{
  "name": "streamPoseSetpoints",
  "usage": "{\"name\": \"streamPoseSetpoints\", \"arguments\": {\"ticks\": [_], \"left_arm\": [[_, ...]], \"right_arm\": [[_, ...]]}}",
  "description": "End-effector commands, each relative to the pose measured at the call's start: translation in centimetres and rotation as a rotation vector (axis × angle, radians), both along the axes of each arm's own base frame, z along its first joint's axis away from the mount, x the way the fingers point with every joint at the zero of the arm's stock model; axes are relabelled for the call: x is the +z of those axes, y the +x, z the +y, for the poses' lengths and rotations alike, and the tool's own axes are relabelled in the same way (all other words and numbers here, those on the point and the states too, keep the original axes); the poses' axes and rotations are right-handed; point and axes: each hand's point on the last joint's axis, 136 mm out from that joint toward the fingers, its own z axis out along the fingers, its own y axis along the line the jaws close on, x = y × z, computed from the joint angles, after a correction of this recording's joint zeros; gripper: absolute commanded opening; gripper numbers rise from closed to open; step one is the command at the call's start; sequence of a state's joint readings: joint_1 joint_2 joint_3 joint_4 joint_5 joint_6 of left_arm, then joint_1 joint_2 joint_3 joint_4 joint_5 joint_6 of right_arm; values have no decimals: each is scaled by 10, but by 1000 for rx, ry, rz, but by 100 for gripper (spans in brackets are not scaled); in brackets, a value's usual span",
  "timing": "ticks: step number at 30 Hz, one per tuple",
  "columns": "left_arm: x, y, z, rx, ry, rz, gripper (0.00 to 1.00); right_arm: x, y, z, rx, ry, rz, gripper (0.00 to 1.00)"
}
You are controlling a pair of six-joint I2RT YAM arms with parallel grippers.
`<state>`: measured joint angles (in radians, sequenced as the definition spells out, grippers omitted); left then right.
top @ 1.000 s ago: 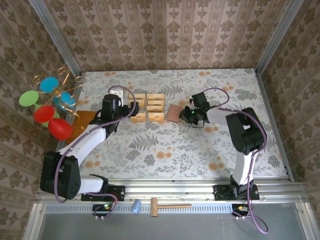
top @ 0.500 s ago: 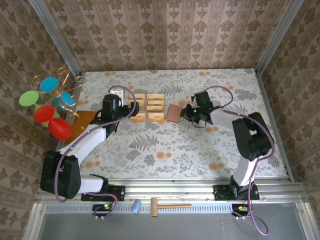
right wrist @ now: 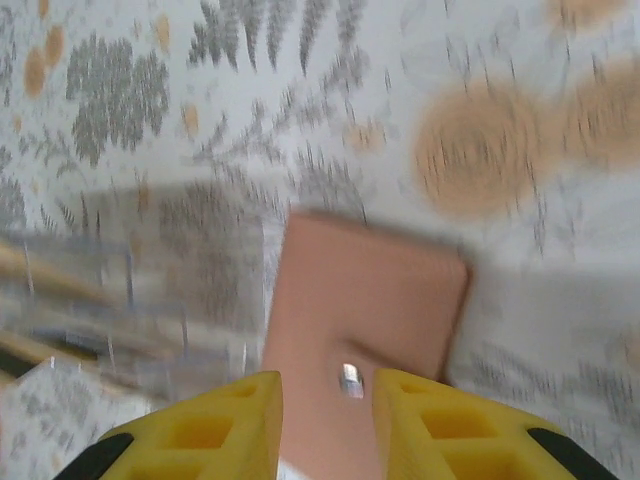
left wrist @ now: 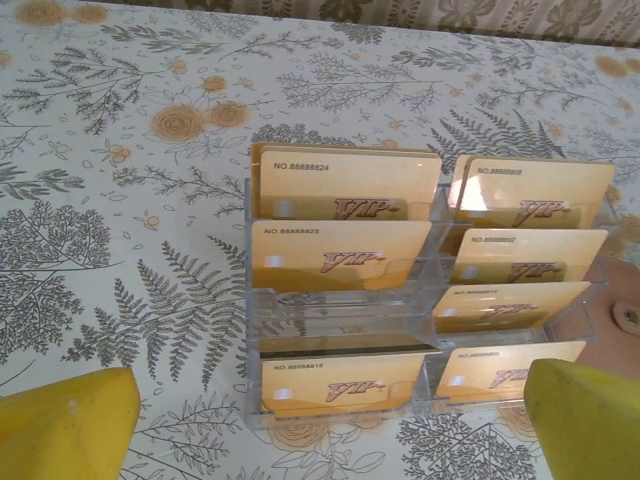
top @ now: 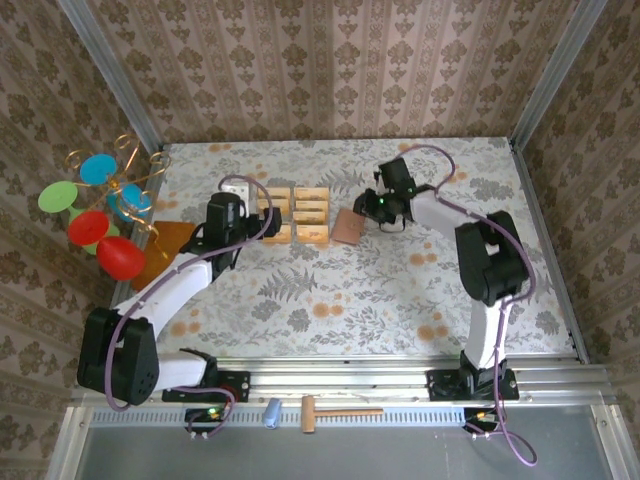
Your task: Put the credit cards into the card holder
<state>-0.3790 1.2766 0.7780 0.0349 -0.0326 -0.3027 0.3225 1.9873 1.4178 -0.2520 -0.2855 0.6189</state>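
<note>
Several tan-gold credit cards (left wrist: pixel 345 195) stand in a clear tiered rack (left wrist: pixel 340 310); from above the cards (top: pixel 300 215) sit at mid-table. My left gripper (left wrist: pixel 325 430) hovers wide open just in front of the rack, holding nothing; in the top view the left gripper (top: pixel 258 222) is at the rack's left side. The reddish-brown card holder (top: pixel 350 227) lies flat right of the rack. My right gripper (top: pixel 380 205) is at its far right edge. In the blurred right wrist view the card holder (right wrist: pixel 370 300) with its metal snap (right wrist: pixel 349 379) shows through the narrow gap of the right gripper (right wrist: pixel 328 420).
An orange-brown board (top: pixel 165 240) lies at the left edge beside a wire toy with coloured discs (top: pixel 95 215). A small white object (top: pixel 235 186) sits left of the rack. A wooden mallet (top: pixel 335 411) and a blue cylinder (top: pixel 271 412) rest on the near ledge.
The right gripper has swung toward the back of the table and its jaws have parted a little. The left arm and the rack are unchanged.
</note>
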Motion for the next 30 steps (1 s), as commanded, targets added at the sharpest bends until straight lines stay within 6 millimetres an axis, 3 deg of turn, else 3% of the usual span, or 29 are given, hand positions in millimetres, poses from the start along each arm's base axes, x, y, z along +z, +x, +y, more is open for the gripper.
{"name": "streamPoseSetpoints", "arguments": {"ticks": [1,5,9,20,30], "left_arm": [[2,-7,-6,-11,-30,9,100],[0,-7,-12,-21,-32,18,100],[-1,-8,-18,-33,-26,23,100],[0,-4,-16,-25,-6,15,100],[8,7,-15,-9,12,-2,100]], "right_arm": [[-23,14,-9,17,-132,64,32],[-45,33,-1,38,-164,98,32],[-60,34,9,103,-223,103,32],[-67,-29,4,251,-401,112,24],[-75,-95,29,285,-387,74,22]]}}
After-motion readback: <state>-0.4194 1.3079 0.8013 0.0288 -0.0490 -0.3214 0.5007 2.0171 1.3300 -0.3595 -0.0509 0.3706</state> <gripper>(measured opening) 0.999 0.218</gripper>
